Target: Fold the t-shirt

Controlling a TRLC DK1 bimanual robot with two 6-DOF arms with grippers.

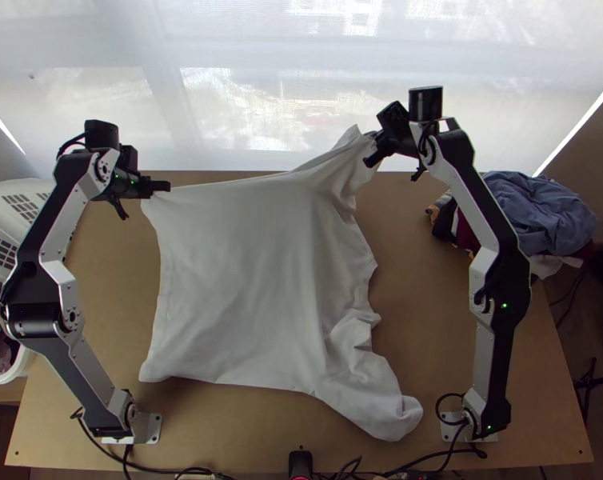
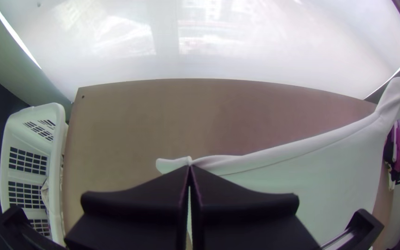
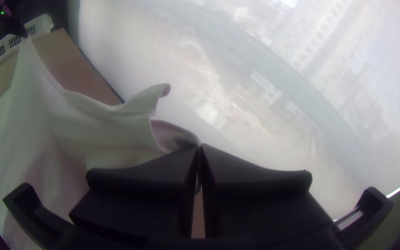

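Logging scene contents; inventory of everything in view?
T-shirt: one, white, spread across table, right side bunched, far edge held at two places
Table: one, light brown, under shirt
Clothes pile: one, blue, dark, red, white, table's right edge
Basket: one, white, left of table
Screen: one, whitish, beyond table
Device: one, black, near edge
Cables: several, black, near edge
Arms: two, silver-grey/black, either side
Left gripper: one, black, jaws shut on shirt
Right gripper: one, black, likewise
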